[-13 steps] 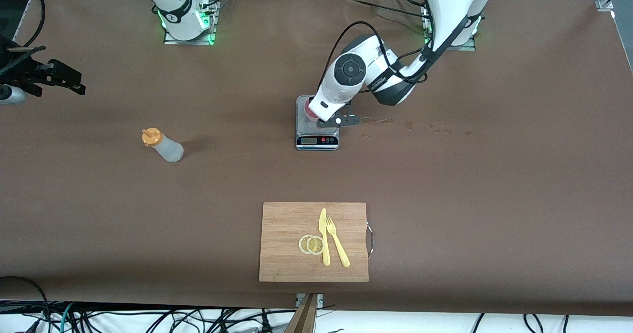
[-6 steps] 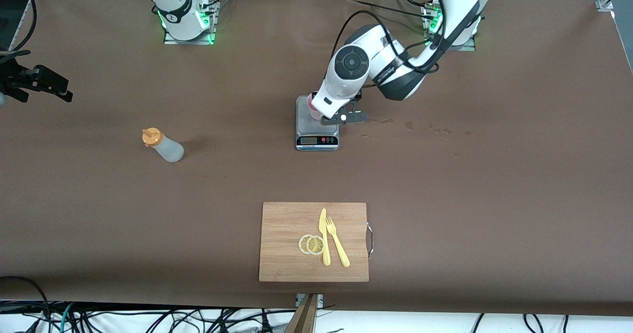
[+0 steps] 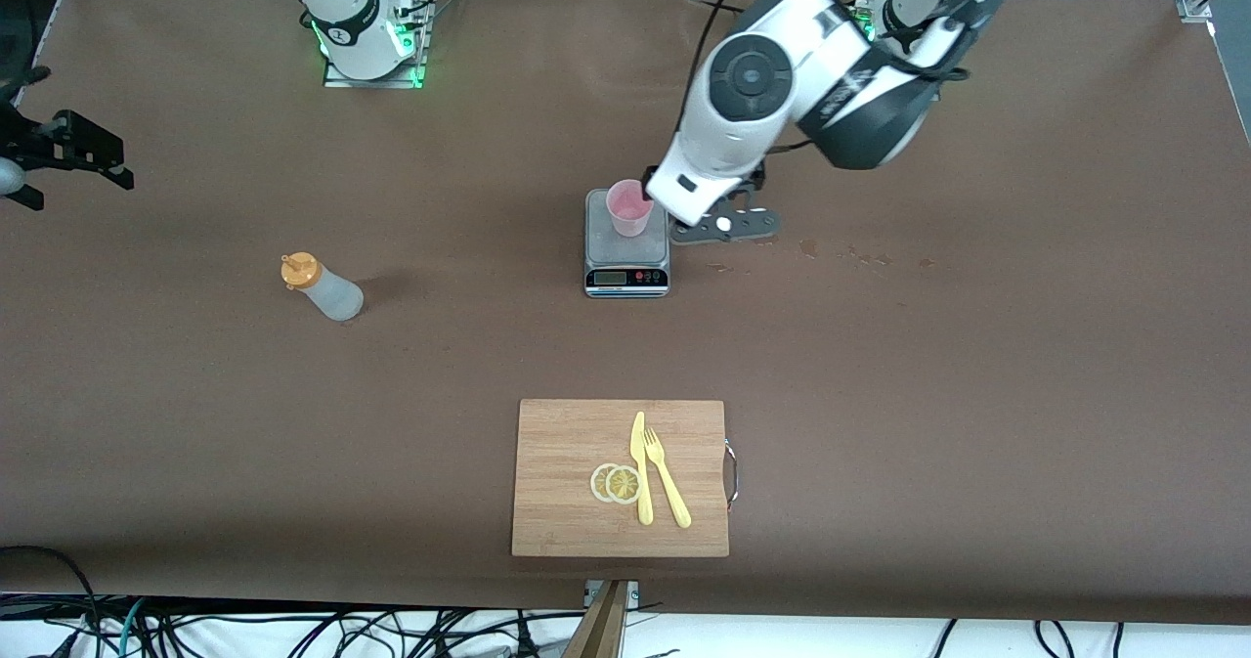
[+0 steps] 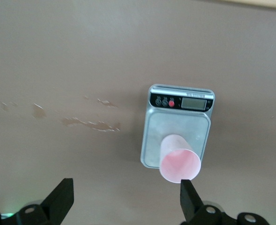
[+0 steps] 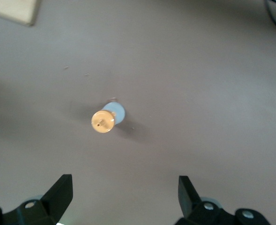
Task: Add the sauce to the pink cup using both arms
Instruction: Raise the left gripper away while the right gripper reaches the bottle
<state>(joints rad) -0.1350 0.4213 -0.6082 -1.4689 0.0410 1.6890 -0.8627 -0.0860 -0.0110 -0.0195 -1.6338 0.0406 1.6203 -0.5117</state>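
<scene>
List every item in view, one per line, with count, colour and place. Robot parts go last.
pink cup: one, pale pink, upright on the scale.
scale: one, grey, mid-table.
sauce: one, whitish bottle with orange cap, standing toward the right arm's end.
cutting board: one, wooden, nearer the front camera than the scale.
lemon slices: two, yellow, overlapping on the board.
knife: one, yellow, on the board.
fork: one, yellow, beside the knife.
left end effector: one, black, open, raised beside the cup.
right end effector: one, black, open, above the sauce.

Brown table (image 3: 977, 394) bears a scale (image 3: 626, 257); sauce bottle (image 3: 323, 286) toward the right arm's end, cutting board (image 3: 577, 482) nearer the camera.
</scene>
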